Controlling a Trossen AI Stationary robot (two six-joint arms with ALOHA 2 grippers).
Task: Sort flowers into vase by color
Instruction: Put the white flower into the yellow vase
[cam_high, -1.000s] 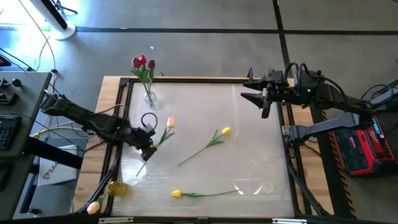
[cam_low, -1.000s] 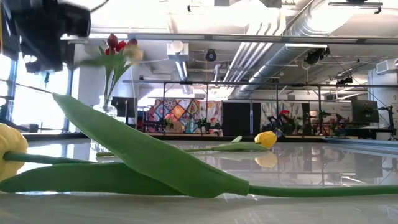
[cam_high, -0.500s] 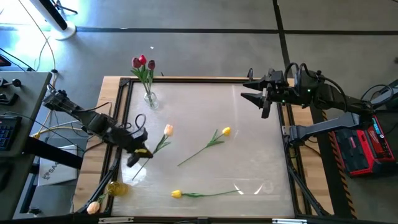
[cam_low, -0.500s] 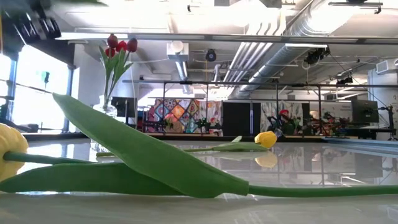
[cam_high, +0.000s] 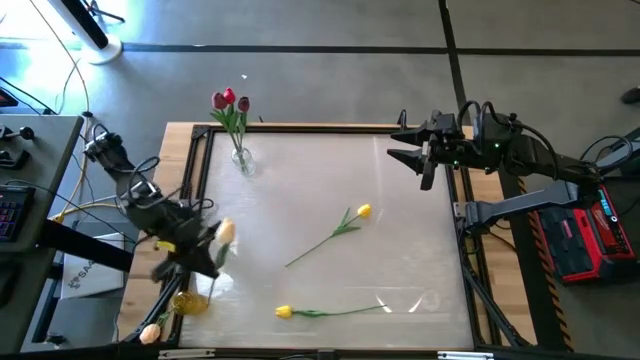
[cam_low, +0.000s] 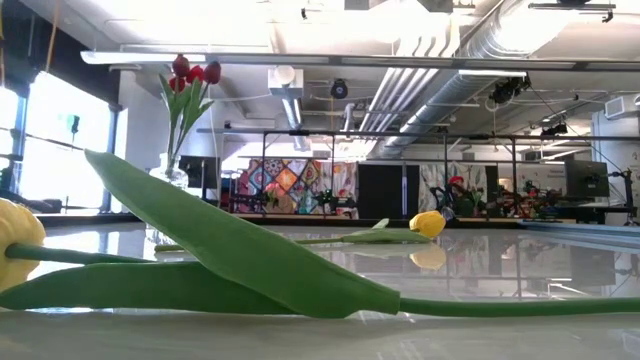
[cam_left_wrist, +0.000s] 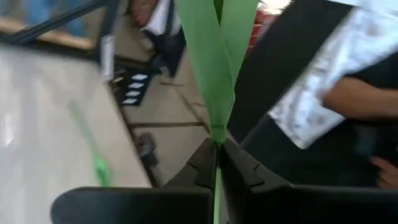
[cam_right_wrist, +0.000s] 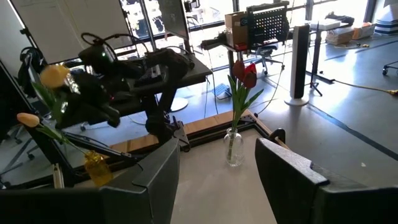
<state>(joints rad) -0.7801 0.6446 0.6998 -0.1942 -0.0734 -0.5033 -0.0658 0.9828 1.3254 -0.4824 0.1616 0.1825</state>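
Over at the left edge of the desk (cam_high: 400, 290), in the lower left of the overhead picture, the left gripper (cam_high: 196, 258) is clamped tight on the green stem of a cream-yellow tulip (cam_high: 224, 231), carrying it in the air with the pale head tipped up and to the right. From its own wrist camera the two dark fingers (cam_left_wrist: 202, 168) pinch the stem, and the leaves fan upward from them. Just below it, near the frame's bottom left, a yellow-tinted vase (cam_high: 186, 302) stands with a peach tulip (cam_high: 149, 333) leaning out of it.

The right gripper (cam_high: 408, 148) hangs at the upper right of the desk with its fingers partly open and nothing between them.

At the upper left, a clear vase (cam_high: 242, 160) holds the red tulips (cam_high: 229, 100), upright. Two yellow tulips lie flat on the desk: one yellow tulip (cam_high: 362, 210) slants across the middle, the other yellow tulip (cam_high: 284, 311) lies along the bottom edge with its head pointing left.
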